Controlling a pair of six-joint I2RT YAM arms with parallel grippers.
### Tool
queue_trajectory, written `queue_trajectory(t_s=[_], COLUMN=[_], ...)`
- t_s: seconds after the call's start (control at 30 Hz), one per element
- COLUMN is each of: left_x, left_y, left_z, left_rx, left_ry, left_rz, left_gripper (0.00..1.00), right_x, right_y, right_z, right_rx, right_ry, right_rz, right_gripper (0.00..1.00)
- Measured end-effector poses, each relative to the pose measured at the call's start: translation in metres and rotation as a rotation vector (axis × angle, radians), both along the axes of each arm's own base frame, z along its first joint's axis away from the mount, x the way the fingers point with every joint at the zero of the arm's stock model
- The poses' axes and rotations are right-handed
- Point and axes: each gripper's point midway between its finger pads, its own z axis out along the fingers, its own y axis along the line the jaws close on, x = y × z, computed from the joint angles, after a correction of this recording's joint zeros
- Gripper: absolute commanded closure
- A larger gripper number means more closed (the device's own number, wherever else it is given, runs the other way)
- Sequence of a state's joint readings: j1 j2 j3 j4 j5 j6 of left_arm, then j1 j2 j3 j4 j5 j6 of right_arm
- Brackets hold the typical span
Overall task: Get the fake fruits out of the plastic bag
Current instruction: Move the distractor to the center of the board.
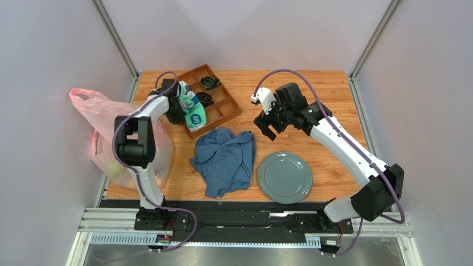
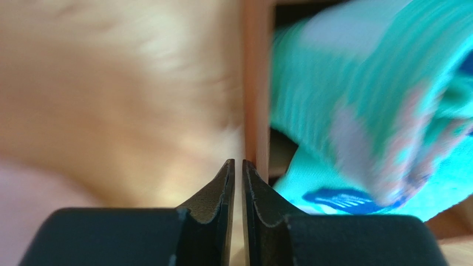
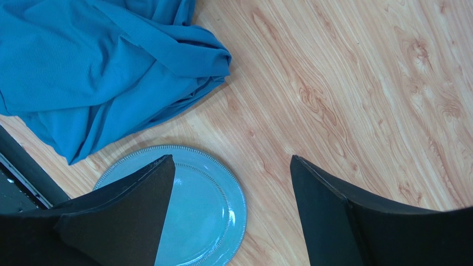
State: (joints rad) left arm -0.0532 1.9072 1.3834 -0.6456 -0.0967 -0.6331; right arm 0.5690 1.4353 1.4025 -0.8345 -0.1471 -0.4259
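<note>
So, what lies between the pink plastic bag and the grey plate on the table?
The crumpled blue cloth lies between the bag and the plate; the top view shows this.

Worktop (image 1: 333, 94) is presenting a pale wood grain, smooth and with a low sheen. Plastic bag (image 1: 102, 119) is showing as thin translucent pink film, crinkled and catching light. Blue cloth (image 1: 225, 160) is reading as soft matt fabric, heavily creased. Grey plate (image 1: 284, 177) is showing a smooth glossy finish with a fine beaded rim. Compartment tray (image 1: 225, 113) is appearing as brown wood, matt. Socks (image 1: 191, 111) are showing a ribbed teal-and-white knit. On the right gripper (image 3: 230, 166), the jaws are presenting matt black. Base rail (image 1: 111, 219) is looking like bare ribbed metal.
</note>
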Motion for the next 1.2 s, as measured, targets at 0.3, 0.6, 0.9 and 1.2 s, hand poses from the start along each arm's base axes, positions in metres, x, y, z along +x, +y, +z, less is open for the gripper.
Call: queue_trajectory(t_s=[0.3, 0.6, 0.9, 1.2], left_x=[0.063, 0.09, 0.022, -0.073], left_y=[-0.127, -0.132, -0.067, -0.133], left_z=[0.0, 0.038, 0.072, 0.104], left_rx=[-0.153, -0.254, -0.307, -0.428], left_ry=[-0.081, -0.24, -0.222, -0.308], left_rz=[-0.283, -0.338, -0.32, -0.782], left_gripper=[0.85, 0.85, 0.3, 0.16], right_x=[0.002, -0.006, -0.024, -0.019], right_y=[-0.003, 0.012, 0.042, 0.026], right_z=[-0.025, -0.048, -0.068, -0.061], right_rx=[-0.07, -0.102, -0.129, -0.116], right_ry=[0.036, 0.117, 0.158, 0.135], right_rz=[0.03, 0.111, 0.222, 0.17], right_gripper=[0.18, 0.19, 0.19, 0.17])
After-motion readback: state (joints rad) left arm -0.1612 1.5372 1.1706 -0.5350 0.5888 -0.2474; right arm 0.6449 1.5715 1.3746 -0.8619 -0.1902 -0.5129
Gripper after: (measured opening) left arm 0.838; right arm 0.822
